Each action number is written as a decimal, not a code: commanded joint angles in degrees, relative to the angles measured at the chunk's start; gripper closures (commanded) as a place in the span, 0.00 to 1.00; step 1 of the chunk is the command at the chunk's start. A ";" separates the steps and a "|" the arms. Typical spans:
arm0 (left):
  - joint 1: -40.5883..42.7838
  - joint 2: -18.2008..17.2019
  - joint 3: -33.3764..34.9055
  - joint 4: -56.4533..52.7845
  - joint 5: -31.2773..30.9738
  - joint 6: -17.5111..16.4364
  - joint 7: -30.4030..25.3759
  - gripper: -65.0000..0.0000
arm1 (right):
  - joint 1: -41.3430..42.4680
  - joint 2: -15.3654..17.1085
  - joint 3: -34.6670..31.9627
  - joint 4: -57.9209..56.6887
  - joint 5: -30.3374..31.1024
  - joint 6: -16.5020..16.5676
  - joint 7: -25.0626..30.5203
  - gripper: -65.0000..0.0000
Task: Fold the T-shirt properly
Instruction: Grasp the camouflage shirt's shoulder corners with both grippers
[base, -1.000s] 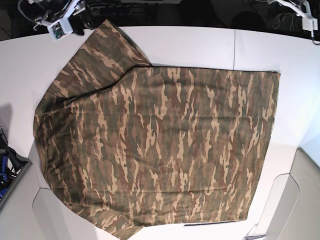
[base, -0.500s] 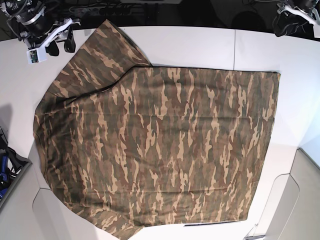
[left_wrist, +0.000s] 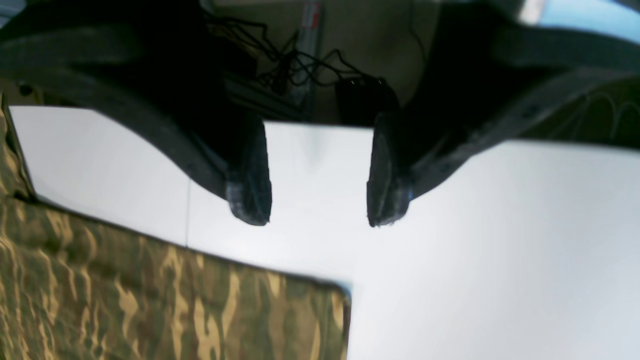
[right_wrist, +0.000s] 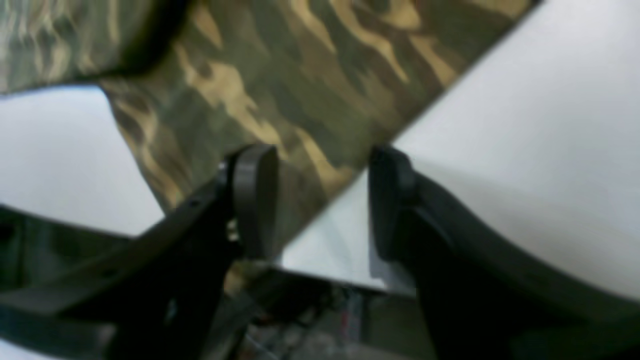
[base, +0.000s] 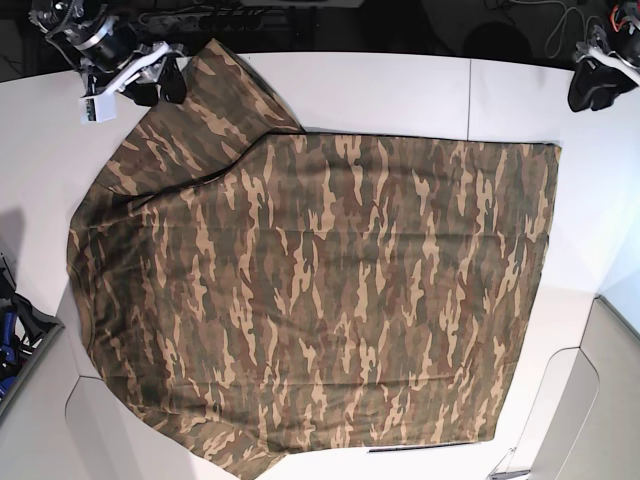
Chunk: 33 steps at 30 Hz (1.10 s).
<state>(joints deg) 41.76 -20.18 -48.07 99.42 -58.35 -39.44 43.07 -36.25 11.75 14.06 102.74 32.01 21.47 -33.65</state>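
The right claw (right_wrist: 320, 200) stands spread, holding nothing, with 1 finger over the edge of the sleeve and the other over bare white surface (base: 380, 90). If it closes from here, I judge it may catch only the thin hem, or pinch 2 layers of the sleeve at once, and the cloth could bunch rather than lift cleanly. The wrist view is blurred, so how near the fingers are to the cloth I cannot tell.

The left claw (left_wrist: 320, 200) is spread too and empty, above bare surface just beyond the hem corner of the T-shirt (base: 320, 300). It is not over the cloth, so a closing here would likely miss it. If the 2 claws grip unevenly, the fold could come out skewed.

The T-shirt lies spread flat across the middle of the surface, in brown, tan and olive camouflage streaks. Its far sleeve points toward the right claw, and its straight hem runs down the side nearest the left claw. A few shallow creases show near the shoulder; no fold has been made yet.
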 joint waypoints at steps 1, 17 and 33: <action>0.26 -1.01 -0.66 0.63 -0.70 -0.56 -0.85 0.48 | 0.09 -0.48 0.04 0.28 0.66 0.70 -0.07 0.54; -7.43 -5.79 3.45 -7.17 4.50 -0.56 -4.33 0.34 | 1.95 -4.17 -1.14 -1.57 1.42 1.90 -0.90 0.54; -17.16 -8.55 13.25 -25.35 7.39 -0.56 -6.23 0.34 | 1.95 -4.17 -1.14 -1.57 0.98 1.90 -0.70 0.54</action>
<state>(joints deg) 24.18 -27.83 -34.83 73.97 -52.01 -39.94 34.94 -33.95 7.44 12.88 100.82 33.39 23.38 -33.67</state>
